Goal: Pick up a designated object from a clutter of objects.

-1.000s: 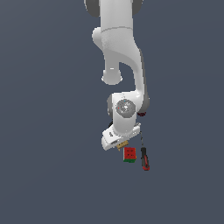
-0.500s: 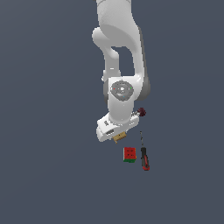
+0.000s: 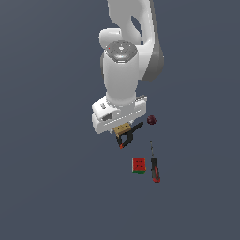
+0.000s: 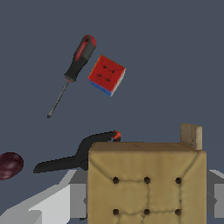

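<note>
My gripper point(image 3: 122, 131) is shut on the tan square block with dark dots point(image 3: 123, 128) and holds it above the floor. In the wrist view the block point(image 4: 146, 183) fills the near part of the picture, between the grey fingers point(image 4: 78, 199). Below it lie the black spring clamp with red tips point(image 3: 129, 135) point(image 4: 74, 156), the dark maroon ball point(image 3: 151, 120) point(image 4: 9, 165), the red-and-green cube point(image 3: 138, 165) point(image 4: 106, 75) and the red-and-black-handled screwdriver point(image 3: 154, 168) point(image 4: 78, 57).
The floor is a plain dark grey surface. The white arm point(image 3: 123, 70) rises over the clutter and hides the ground behind it in the exterior view.
The gripper has risen with the tan block in it, moving away from the cube and the screwdriver. The clamp, once hidden under the hand, now shows. The other items have not moved.
</note>
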